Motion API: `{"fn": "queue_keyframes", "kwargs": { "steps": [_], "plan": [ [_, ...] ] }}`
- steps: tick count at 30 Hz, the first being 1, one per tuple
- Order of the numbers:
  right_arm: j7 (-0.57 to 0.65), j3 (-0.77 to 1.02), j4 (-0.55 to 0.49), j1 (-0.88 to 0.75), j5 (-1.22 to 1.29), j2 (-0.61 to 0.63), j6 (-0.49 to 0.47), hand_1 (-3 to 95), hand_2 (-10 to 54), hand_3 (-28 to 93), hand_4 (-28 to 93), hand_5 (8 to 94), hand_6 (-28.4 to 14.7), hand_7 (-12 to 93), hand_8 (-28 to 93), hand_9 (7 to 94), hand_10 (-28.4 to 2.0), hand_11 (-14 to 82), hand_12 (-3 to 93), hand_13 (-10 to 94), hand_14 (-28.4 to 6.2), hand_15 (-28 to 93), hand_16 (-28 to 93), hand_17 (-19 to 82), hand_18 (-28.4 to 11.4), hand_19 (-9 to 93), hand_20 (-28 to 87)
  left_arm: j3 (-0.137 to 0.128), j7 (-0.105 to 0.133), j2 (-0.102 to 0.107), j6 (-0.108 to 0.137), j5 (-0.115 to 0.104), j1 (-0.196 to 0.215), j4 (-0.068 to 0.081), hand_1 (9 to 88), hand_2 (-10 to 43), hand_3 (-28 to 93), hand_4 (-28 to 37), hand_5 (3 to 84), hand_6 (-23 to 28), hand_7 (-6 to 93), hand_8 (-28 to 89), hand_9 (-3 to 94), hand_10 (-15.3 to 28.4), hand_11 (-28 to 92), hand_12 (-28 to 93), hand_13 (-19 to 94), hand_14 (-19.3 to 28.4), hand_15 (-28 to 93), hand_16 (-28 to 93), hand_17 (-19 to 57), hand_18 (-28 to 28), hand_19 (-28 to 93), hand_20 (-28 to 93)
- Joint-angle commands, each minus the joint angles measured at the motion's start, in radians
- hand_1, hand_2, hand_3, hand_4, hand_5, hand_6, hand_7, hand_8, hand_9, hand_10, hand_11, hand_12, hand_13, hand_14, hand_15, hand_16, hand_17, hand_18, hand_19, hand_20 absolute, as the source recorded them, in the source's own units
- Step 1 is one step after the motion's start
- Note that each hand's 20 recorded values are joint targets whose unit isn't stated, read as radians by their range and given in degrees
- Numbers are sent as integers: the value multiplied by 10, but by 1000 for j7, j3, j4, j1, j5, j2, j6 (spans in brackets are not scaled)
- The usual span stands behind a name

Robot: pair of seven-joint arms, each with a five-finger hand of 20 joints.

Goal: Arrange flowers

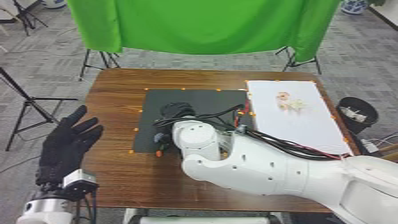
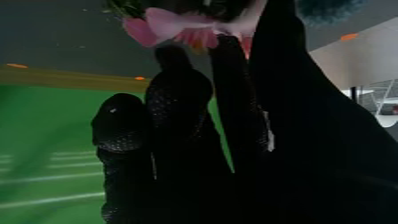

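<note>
Table (image 1: 115,185): brown wood.
Green cloth (image 1: 195,25): hung beyond the table's far edge.
Right arm (image 1: 258,167): reaches in over the table's near right corner to the mat (image 1: 151,107).
Mat: dark, in the table's far half, edged with orange marks (image 1: 184,89).
Sheet (image 1: 306,127): white, along the table's right edge, running from near its far right corner; its left side meets the mat.
Left hand (image 1: 67,145): just off the table's left edge, released, fingers straight, grasping nothing.
Right hand (image 1: 178,110): above the mat; I cannot tell whether it is clenched on anything.
Flowers (image 1: 290,102): pale pink and cream, lying on the sheet, nearer its far edge.
Pink flower (image 2: 173,22): in the right wrist view, right at the right hand, with green leaves (image 2: 124,7) beside its petals.
Blue tuft (image 2: 330,9): fuzzy, near the pink flower.
</note>
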Motion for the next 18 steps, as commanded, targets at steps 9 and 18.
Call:
{"fn": "queue_keyframes", "kwargs": {
  "steps": [9, 18],
  "plan": [
    [18, 12, -65, 93, 63, 18, -21, 453, -95, 788, -226, 543, -78, 208, -112, 510, -220, 227, 155, 656, -111, 833, 116, 517, -159, 932, 365, 2, 71, -13, 26, -26, 80, -18, 288, 60, 644, -221, 373, 94, 109, -82, 337, 195, 321, 115, 222, 261, 615, -130, -87, 234, 474, 98],
    [-34, 154, -195, 168, 207, 220, -49, 406, -73, 773, -215, 480, -89, 140, -93, 460, -232, 138, 143, 636, -125, 818, 105, 492, -165, 932, 324, -4, 147, 42, 58, -70, 125, -35, 287, 61, 644, -223, 373, 94, 108, -81, 337, 195, 320, 115, 222, 261, 615, -130, -87, 234, 473, 98]
  ]
}}
